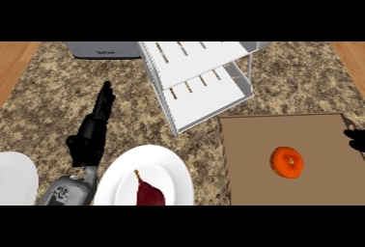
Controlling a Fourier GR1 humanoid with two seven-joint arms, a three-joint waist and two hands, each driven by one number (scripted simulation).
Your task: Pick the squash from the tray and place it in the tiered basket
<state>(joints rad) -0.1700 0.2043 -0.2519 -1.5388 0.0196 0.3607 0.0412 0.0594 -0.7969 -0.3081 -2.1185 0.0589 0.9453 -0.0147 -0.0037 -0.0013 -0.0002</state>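
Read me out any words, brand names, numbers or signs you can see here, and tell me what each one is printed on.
One small dark marking on the front of the grey appliance at the counter's back edge: too small and blurred to read.
No text shows on the tiered basket, the tray, the squash, the plate or the left hand.

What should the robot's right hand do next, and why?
Probably move the right robot hand left over the tray toward the squash. The squash lies untouched on the tray, and only the hand's tip shows at the tray's right edge.
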